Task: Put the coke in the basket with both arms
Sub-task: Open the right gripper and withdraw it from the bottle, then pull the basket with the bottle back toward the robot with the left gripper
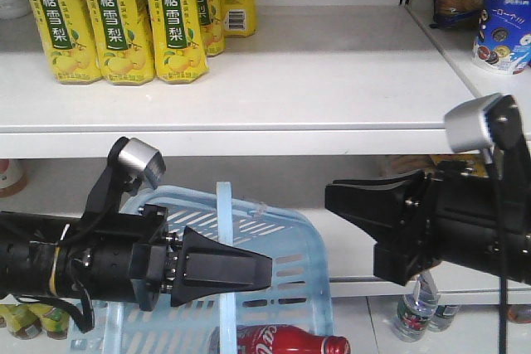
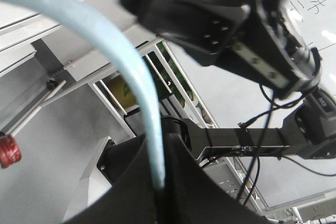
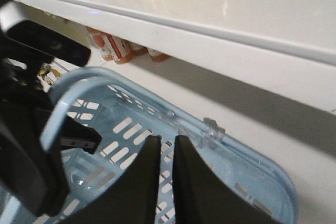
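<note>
Clamping the basket point(image 1: 303, 242) handle point(image 1: 224, 205), left gripper point(image 1: 267, 271), coke point(image 1: 282, 341) lying at its lower edge, right gripper point(image 3: 167, 145) pressed together, empty

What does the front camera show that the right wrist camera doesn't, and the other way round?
Only the front view shows the coke, lying low in the basket, and the yellow bottles on the upper shelf. Only the right wrist view shows several red-and-white containers under the shelf. Both show the light-blue basket, its handle and the left arm.
</note>
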You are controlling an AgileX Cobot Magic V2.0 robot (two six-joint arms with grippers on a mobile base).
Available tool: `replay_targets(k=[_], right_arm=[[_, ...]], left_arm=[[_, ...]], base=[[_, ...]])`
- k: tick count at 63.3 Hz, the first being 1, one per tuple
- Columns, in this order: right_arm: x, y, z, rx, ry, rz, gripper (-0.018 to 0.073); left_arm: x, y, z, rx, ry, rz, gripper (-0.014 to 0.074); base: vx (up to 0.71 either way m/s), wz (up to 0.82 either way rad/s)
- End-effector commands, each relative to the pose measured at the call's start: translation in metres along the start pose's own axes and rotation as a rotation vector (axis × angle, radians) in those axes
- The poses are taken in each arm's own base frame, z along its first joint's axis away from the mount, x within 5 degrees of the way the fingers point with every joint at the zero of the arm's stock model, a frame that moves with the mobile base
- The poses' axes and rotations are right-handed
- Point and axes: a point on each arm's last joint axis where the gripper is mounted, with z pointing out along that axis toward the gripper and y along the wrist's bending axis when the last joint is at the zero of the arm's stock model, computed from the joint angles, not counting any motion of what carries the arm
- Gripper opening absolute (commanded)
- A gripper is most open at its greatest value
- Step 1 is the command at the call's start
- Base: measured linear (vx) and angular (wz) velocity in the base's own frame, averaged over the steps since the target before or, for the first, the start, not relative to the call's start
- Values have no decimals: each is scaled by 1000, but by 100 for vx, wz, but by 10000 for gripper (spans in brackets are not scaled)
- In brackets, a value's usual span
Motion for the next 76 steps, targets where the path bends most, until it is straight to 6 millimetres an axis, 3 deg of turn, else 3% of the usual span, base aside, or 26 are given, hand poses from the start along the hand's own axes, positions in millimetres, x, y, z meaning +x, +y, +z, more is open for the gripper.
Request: replay_targets(k=[1, 8, 27, 34, 40, 76], right_arm=[[-11, 13, -19, -1, -79, -73, -6], [7, 15, -34, 48, -111, -78, -4], [113, -20, -63, 413, -148, -9, -4], [137, -25, -69, 460, -155, 4, -4], [145, -23, -69, 439, -149, -2, -4], [147, -23, -69, 433, -143, -2, -4]], left_arm=[[-3, -39, -6, 278, 7, 37, -6], [-3, -39, -6, 278, 7, 37, -6], [-3, -39, -6, 278, 7, 37, -6], [-3, -39, -6, 278, 7, 37, -6], [-3, -39, -6, 278, 7, 37, -6], [-3, -39, -6, 278, 7, 37, -6]], base=[[0, 0], [0, 0], [0, 0], [0, 0], [0, 0], [0, 0]])
